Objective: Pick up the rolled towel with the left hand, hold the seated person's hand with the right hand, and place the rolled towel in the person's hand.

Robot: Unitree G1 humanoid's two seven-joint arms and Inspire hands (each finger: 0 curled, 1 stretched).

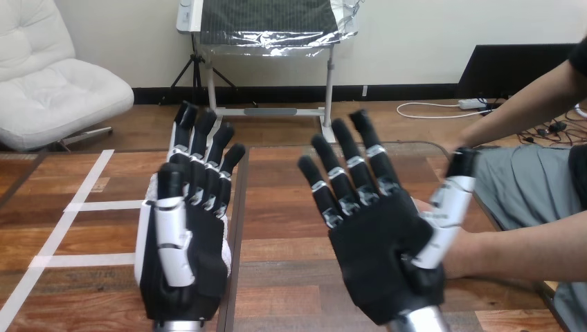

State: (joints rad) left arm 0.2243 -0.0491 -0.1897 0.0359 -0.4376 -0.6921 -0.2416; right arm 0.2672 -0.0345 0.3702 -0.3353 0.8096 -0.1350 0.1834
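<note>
Though open, right hand (377, 256) in front of person's hand (465, 250)

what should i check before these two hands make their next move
1. Left hand ready to grasp: ok, fingers straight, raised above the wooden table.
2. Left hand carrying something: not ok, palm bare.
3. Right hand close to the person's hand: ok, that hand sits right by its thumb.
4. Right hand gripping the person's hand: not ok, fingers straight, nothing curled round it.
5. Person's palm turned up to receive: cannot tell, the thumb covers it.
</note>
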